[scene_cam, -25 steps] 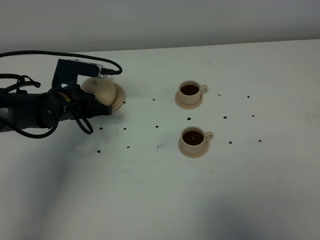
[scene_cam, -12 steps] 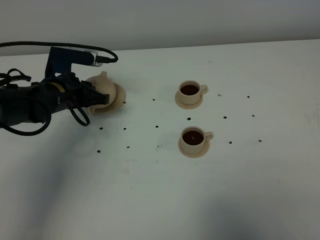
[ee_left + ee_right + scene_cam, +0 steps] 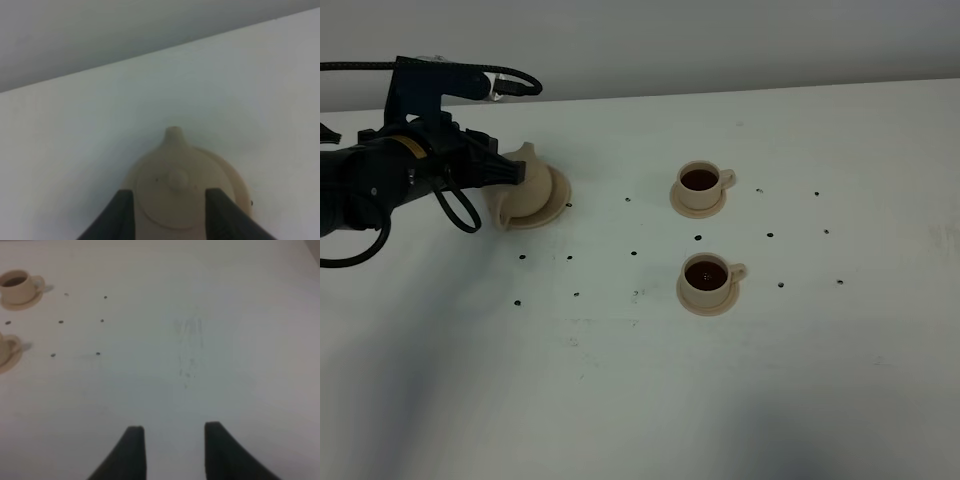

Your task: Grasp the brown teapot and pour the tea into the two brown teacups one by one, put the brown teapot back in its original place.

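Now teapot (image 3: pixel 528 184) on saucer (image 3: pixel 557 207); jaws apparently apart.

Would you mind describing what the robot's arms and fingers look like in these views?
The left arm is black and bulky, with a small yellow marking, a boxy black camera mount on top and looping black braided cables. Its fingers are dark, tapered blades. The right arm shows only its fingers, of the same dark, tapered shape.
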`<state>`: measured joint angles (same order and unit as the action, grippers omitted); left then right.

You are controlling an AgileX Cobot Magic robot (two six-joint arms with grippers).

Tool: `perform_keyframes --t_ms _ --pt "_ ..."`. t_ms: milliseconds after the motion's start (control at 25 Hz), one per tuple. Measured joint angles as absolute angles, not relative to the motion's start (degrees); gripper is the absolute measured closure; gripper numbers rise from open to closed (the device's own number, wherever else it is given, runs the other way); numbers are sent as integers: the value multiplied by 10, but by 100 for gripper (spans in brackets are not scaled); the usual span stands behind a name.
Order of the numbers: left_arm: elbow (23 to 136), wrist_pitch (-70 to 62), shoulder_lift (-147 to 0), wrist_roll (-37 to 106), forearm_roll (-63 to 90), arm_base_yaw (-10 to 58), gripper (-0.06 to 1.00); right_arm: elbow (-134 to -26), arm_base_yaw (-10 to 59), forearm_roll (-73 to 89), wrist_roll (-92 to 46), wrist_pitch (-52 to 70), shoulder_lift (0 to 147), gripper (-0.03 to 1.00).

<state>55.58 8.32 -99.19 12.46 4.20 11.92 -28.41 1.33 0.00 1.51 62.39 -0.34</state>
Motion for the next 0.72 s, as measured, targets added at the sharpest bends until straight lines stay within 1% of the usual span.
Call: perform_keyframes --t_ms 200,560,720 --pt "532 74 -953 146 53 90 62 -284 13 0 15 624 -3 66" --pt "472 88 -835 151 55 -24 62 -284 13 0 14 624 -3 66" --pt "466 90 -775 150 55 -50 62 -284 13 0 14 624 -3 66"
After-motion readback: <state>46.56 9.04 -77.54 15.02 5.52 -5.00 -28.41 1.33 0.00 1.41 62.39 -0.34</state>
